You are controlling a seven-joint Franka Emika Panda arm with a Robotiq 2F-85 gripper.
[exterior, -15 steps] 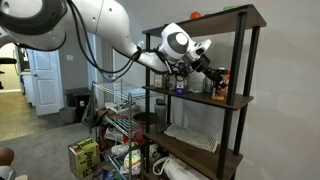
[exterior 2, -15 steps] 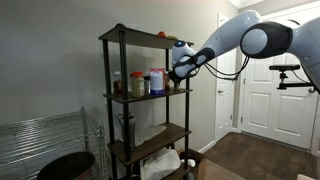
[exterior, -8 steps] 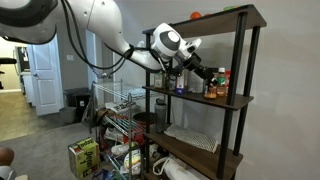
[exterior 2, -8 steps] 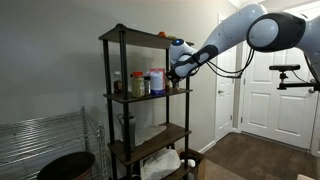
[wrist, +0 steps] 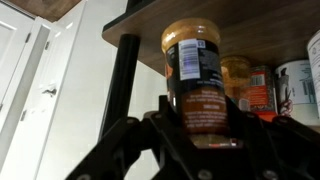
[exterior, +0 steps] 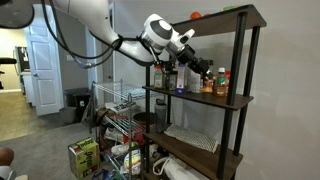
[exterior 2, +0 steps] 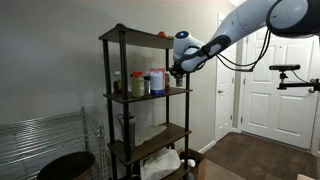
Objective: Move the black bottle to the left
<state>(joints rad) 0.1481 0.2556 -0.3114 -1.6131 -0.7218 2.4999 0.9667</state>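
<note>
Wrist view: the claw [wrist: 198, 125] pinches the black bottle [wrist: 193, 75], one finger [wrist: 163, 112] on each side of its lower label. The bottle's base is in view, and it hangs clear of the shelf. One post [wrist: 122, 85] rises just beside the bottle. Behind the bottle stand four jars [wrist: 262, 90]; the last is cut off by the frame edge.

In both exterior views the claw [exterior: 192, 64] [exterior 2: 177, 70] sits at the shelf unit's middle level [exterior: 200, 98] [exterior 2: 150, 97], near a corner. The bottle can be told apart from the dark claw in the second. Other bottles [exterior: 221, 82] [exterior 2: 156, 82] on that level are clearly visible.
</note>
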